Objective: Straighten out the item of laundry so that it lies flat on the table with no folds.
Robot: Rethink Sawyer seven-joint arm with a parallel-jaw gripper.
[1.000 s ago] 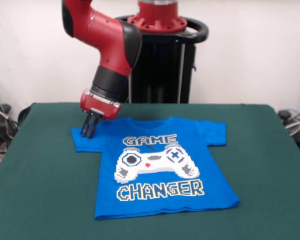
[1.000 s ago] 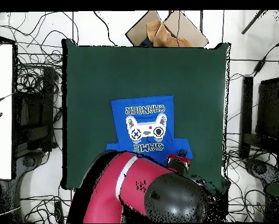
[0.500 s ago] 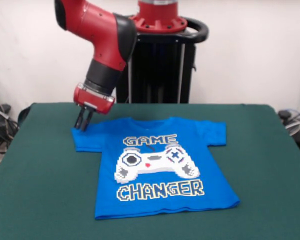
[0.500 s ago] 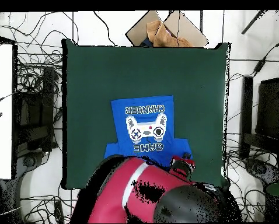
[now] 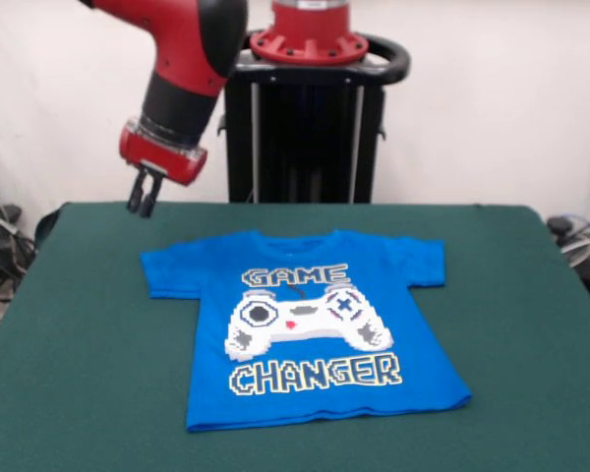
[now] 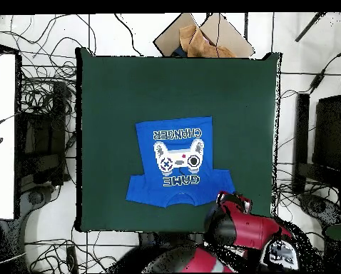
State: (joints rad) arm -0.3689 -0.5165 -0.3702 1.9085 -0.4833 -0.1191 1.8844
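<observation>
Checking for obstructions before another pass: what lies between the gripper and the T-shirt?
Nothing: in the front view, only bare table separates the raised gripper from the T-shirt.

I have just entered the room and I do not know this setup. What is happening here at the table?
A red robot arm is working on a blue T-shirt on the green table. The shirt lies spread out, print up, both sleeves out, looking nearly flat. The gripper hangs in the air above the table, off the shirt's sleeve, holding nothing.
</observation>
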